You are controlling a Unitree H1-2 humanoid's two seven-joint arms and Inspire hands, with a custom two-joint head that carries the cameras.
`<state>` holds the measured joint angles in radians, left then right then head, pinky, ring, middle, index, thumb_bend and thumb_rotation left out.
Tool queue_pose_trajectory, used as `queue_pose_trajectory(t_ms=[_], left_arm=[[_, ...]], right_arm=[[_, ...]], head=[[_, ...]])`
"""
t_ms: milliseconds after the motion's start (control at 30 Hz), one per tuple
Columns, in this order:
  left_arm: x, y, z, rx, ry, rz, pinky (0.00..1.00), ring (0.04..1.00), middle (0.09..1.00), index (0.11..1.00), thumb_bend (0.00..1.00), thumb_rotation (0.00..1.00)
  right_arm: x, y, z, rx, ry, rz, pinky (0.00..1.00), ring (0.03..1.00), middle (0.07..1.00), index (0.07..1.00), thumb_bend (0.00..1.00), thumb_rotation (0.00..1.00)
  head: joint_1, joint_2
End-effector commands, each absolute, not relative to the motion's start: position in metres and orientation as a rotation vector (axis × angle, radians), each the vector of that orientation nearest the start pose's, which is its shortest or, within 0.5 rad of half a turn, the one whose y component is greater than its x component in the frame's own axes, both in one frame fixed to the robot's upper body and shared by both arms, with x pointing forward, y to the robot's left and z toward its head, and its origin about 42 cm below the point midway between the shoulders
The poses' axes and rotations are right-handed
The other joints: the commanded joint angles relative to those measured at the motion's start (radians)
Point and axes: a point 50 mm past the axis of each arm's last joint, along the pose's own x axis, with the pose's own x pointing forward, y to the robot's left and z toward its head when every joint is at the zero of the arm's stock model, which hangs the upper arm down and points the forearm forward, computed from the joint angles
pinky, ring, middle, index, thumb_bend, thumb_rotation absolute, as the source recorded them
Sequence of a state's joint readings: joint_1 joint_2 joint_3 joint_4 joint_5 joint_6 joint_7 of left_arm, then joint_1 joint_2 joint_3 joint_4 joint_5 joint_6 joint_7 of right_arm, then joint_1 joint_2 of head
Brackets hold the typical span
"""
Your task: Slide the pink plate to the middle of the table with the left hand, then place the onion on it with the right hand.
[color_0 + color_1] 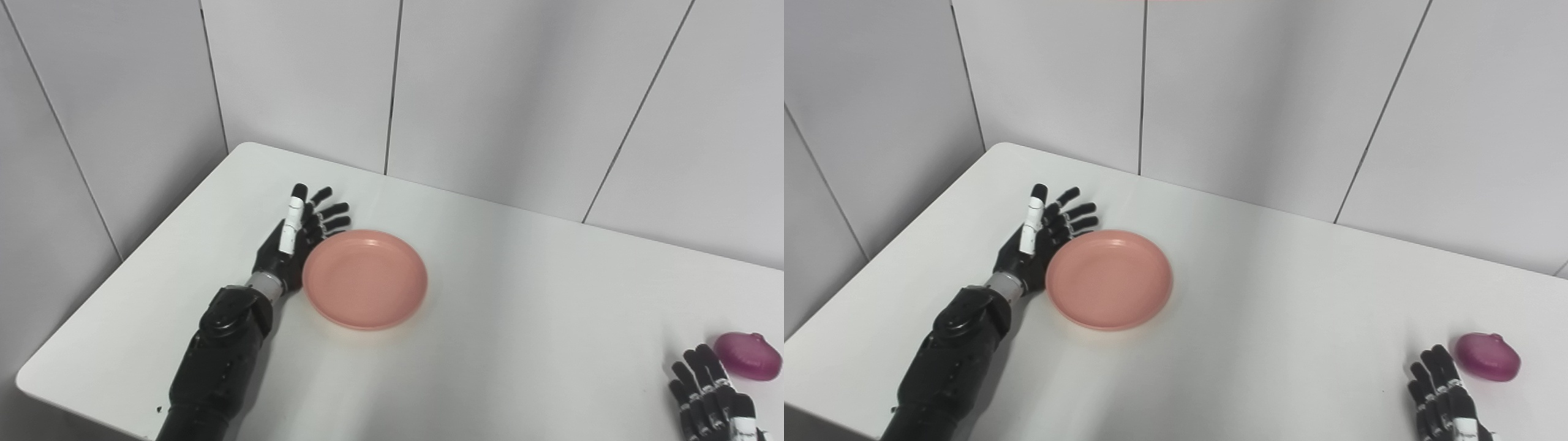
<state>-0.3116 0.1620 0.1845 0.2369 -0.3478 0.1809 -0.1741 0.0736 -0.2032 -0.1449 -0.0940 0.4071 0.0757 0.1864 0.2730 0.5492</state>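
Observation:
The pink plate (365, 278) lies flat on the white table (520, 275), left of the table's middle. My left hand (298, 239) is open, fingers spread, resting against the plate's left rim. The purple onion (747, 355) sits near the table's right side. Just left of it and nearer to me, my right hand (710, 398) pokes in at the bottom edge with its fingers straight and apart, holding nothing and not touching the onion.
Grey wall panels (490, 92) stand close behind the table's far edge and along its left side. The table's rounded near-left corner (27, 380) is beside my left forearm.

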Motion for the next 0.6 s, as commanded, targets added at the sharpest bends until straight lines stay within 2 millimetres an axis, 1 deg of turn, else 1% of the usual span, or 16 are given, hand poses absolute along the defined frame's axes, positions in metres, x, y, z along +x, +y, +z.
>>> queue_pose_trajectory(t_ms=[0, 67, 133, 200, 267, 333, 400, 467, 567], left_arm=[[0.384, 0.276, 0.134, -0.253, 0.063, -0.093, 0.79, 0.814, 0.83, 0.926, 0.81, 0.98], [0.381, 0.266, 0.129, -0.264, 0.08, -0.11, 0.79, 0.81, 0.828, 0.926, 0.8, 0.98], [0.377, 0.25, 0.12, -0.281, 0.108, -0.137, 0.78, 0.8, 0.819, 0.917, 0.8, 0.97], [0.373, 0.235, 0.112, -0.292, 0.132, -0.161, 0.78, 0.795, 0.815, 0.913, 0.8, 0.96], [0.371, 0.226, 0.108, -0.294, 0.143, -0.175, 0.76, 0.793, 0.812, 0.91, 0.8, 0.96], [0.368, 0.212, 0.104, -0.301, 0.153, -0.2, 0.76, 0.793, 0.806, 0.909, 0.8, 0.96], [0.366, 0.197, 0.1, -0.316, 0.165, -0.224, 0.77, 0.803, 0.815, 0.911, 0.79, 0.97], [0.365, 0.189, 0.098, -0.325, 0.171, -0.241, 0.79, 0.815, 0.826, 0.919, 0.79, 0.97], [0.365, 0.168, 0.09, -0.31, 0.183, -0.273, 0.81, 0.827, 0.836, 0.931, 0.8, 0.99]], right_arm=[[0.251, -0.303, 0.1, 0.22, 0.085, 0.056, 1.0, 0.971, 0.957, 0.948, 0.8, 0.78], [0.252, -0.302, 0.1, 0.222, 0.082, 0.058, 1.0, 0.972, 0.958, 0.95, 0.8, 0.78], [0.252, -0.301, 0.101, 0.225, 0.079, 0.064, 1.0, 0.991, 0.977, 0.971, 0.78, 0.79], [0.252, -0.3, 0.101, 0.228, 0.078, 0.064, 1.0, 0.993, 0.979, 0.974, 0.77, 0.79], [0.251, -0.299, 0.102, 0.227, 0.076, 0.063, 1.0, 0.992, 0.979, 0.975, 0.77, 0.78], [0.251, -0.297, 0.103, 0.224, 0.073, 0.065, 1.0, 0.993, 0.978, 0.976, 0.77, 0.79], [0.251, -0.295, 0.104, 0.23, 0.07, 0.065, 1.0, 0.994, 0.979, 0.976, 0.76, 0.79], [0.251, -0.293, 0.105, 0.231, 0.067, 0.066, 1.0, 0.994, 0.981, 0.978, 0.75, 0.79], [0.252, -0.29, 0.106, 0.228, 0.065, 0.074, 1.0, 0.999, 0.993, 0.989, 0.75, 0.8]], head=[[-0.004, 0.001], [-0.008, 0.002], [-0.01, 0.003], [-0.01, 0.004], [-0.011, 0.006], [-0.013, 0.008], [-0.017, 0.011], [-0.023, 0.012], [-0.035, 0.018]])
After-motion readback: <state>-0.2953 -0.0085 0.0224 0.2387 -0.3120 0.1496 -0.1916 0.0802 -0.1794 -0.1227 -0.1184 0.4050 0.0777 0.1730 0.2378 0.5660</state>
